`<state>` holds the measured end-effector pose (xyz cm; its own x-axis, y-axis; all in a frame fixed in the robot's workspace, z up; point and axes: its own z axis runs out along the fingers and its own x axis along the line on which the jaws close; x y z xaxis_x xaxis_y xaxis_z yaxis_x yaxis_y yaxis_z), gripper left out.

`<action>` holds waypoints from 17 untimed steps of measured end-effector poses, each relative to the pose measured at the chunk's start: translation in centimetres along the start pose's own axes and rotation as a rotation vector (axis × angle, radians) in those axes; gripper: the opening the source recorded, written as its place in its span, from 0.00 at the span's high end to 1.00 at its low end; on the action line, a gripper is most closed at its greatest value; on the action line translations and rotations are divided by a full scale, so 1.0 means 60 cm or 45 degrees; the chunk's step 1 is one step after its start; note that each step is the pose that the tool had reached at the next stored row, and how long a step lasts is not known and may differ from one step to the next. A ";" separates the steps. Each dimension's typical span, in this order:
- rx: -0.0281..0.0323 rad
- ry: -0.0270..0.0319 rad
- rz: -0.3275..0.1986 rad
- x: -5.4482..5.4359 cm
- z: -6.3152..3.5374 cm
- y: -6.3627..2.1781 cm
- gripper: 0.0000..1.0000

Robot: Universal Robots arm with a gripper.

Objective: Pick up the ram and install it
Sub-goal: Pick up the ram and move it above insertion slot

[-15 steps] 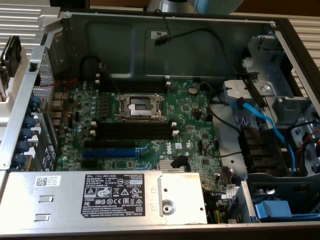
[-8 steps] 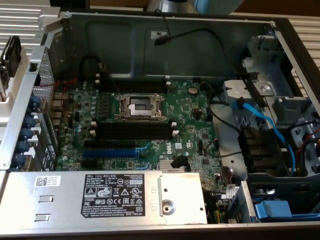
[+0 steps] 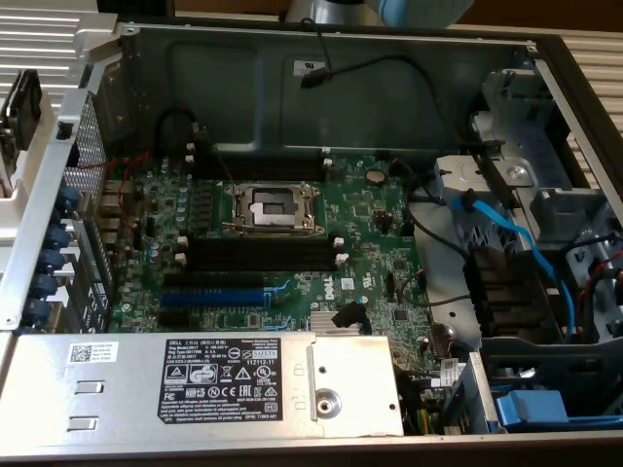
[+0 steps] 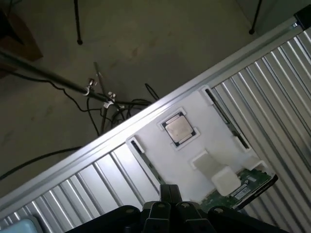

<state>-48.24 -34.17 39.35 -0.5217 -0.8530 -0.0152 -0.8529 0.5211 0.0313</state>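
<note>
Ribbed metal tabletop (image 4: 272, 82) bears a white tray (image 4: 214, 138) with the ram (image 4: 243, 189) lying at its edge, not yet picked up, near the gripper (image 4: 167, 191), which is closed, while the motherboard's black memory slots (image 3: 263, 255) sit empty.

**Arm and gripper, one moment.** The arm (image 3: 336, 8) enters at the upper edge of the exterior view. A grey cylindrical section is visible there, with a pale blue joint cap (image 3: 419, 10) on the exterior view's right of it; both are cropped by the frame. In the wrist view the gripper (image 4: 169, 201) appears as a cluster of black, angular parts close to the camera, projecting forward from the wrist.
</note>
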 end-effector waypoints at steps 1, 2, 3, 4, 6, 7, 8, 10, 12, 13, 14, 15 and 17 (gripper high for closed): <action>-0.0003 0.0006 -0.023 0.000 0.000 0.000 0.90; -0.0006 0.0013 -0.046 0.000 0.000 0.000 0.90; -0.0010 0.0021 -0.069 0.000 0.000 0.000 0.90; -0.0014 0.0029 -0.093 0.000 0.000 0.000 0.90; -0.0021 0.0043 -0.139 0.000 0.000 0.000 0.90; -0.0025 0.0050 -0.162 0.000 0.000 0.000 0.90; -0.0028 0.0057 -0.185 0.000 0.001 0.000 0.90; -0.0035 0.0071 -0.232 0.000 0.001 0.000 0.90; -0.0041 0.0085 -0.277 0.000 0.001 0.000 0.90; -0.0045 0.0093 -0.300 0.000 0.001 0.000 0.90; -0.0049 0.0101 -0.324 0.000 0.001 0.000 0.90; -0.0053 0.0109 -0.349 0.000 0.001 0.000 0.90; -0.0060 0.0123 -0.395 0.000 0.002 0.000 0.90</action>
<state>-48.24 -34.17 39.25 -0.2360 -0.9716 -0.0153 -0.9714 0.2354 0.0313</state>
